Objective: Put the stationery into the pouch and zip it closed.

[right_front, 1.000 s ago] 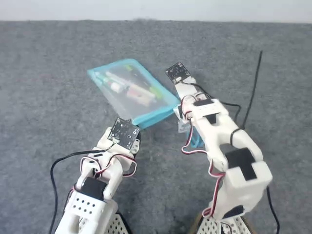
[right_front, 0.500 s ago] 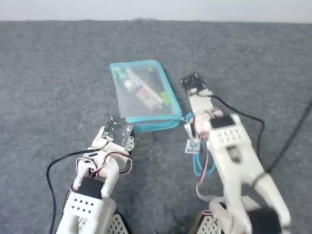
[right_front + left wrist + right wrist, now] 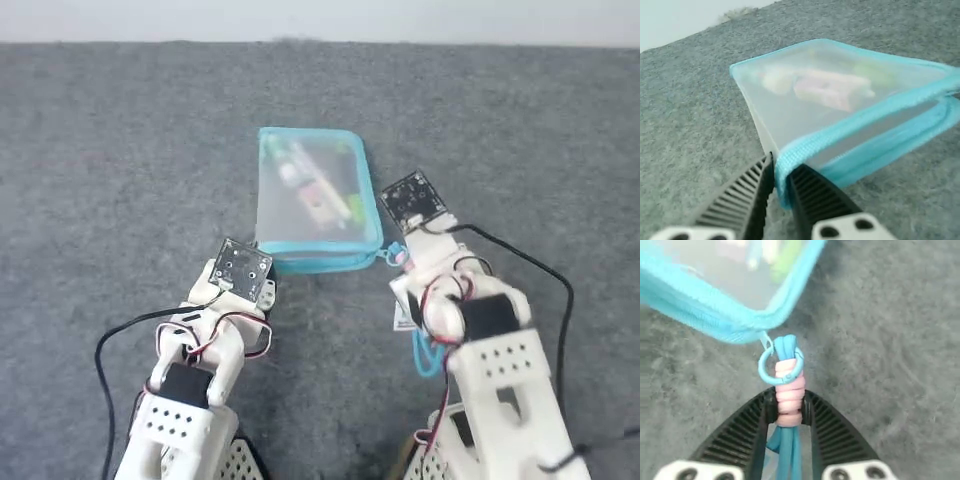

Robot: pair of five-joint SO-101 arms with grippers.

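Pouch (image 3: 318, 200) corner fills left end effector (image 3: 781, 166); right end effector (image 3: 789, 395) pinches cord (image 3: 785, 349).

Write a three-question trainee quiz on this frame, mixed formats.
1. True or false: the pouch is empty.
2. What do the right arm's jaws hold? A) a pen B) the zip pull cord C) nothing
3. Fill in: the left arm's jaws pinch the pouch at one ____.

Key:
1. False; stationery shows through its clear side.
2. B
3. corner
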